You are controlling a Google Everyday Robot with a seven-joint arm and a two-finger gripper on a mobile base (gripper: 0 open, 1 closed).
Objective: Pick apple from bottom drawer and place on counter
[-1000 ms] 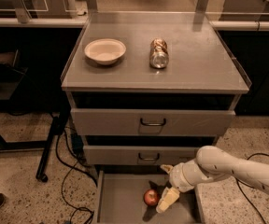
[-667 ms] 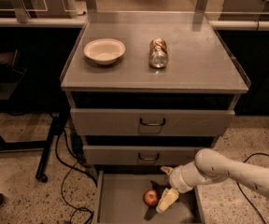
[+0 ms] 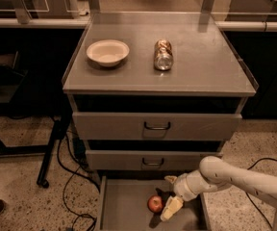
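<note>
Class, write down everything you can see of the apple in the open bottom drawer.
The apple is small, round and red with a paler yellowish patch, and its skin looks smooth and whole. It sits on the flat grey floor of the pulled-out bottom drawer, roughly mid-floor. The end effector is at its right side and is open. One cream finger lies close beside the apple; whether they touch cannot be told.

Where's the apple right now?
In the camera view, the apple lies on the bottom drawer floor, right of centre, just image-left of the open claw.
</note>
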